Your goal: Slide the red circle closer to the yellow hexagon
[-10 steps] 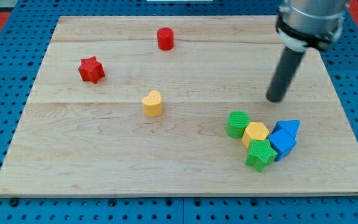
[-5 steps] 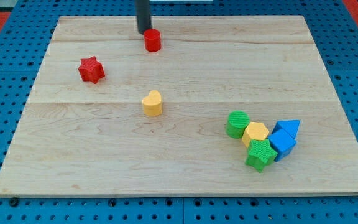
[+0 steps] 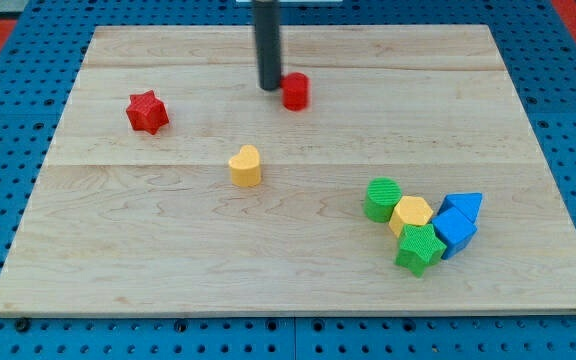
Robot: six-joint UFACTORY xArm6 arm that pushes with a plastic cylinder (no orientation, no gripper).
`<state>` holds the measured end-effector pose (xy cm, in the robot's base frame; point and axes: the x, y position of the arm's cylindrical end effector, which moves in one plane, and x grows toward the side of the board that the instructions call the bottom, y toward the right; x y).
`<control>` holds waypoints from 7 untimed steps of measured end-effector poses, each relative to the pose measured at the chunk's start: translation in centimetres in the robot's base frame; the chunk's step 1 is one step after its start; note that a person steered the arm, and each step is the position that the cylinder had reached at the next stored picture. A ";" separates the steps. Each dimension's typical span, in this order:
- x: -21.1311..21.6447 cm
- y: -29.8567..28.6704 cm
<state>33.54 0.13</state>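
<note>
The red circle sits on the wooden board near the view's top, middle. My tip is just at its left side, touching or almost touching it. The yellow hexagon lies far off at the view's lower right, inside a tight cluster of blocks.
Around the yellow hexagon sit a green circle, a green star, a blue triangle-like block and a blue block. A yellow heart-shaped block is mid-board. A red star is at the left.
My rod swung from the right side to the top left of the red circle, then pushed it. The circle moved right and a little down. Other blocks have not moved.
</note>
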 end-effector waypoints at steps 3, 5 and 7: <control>1.1 2.4; -0.1 4.4; 7.0 9.7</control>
<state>40.58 9.80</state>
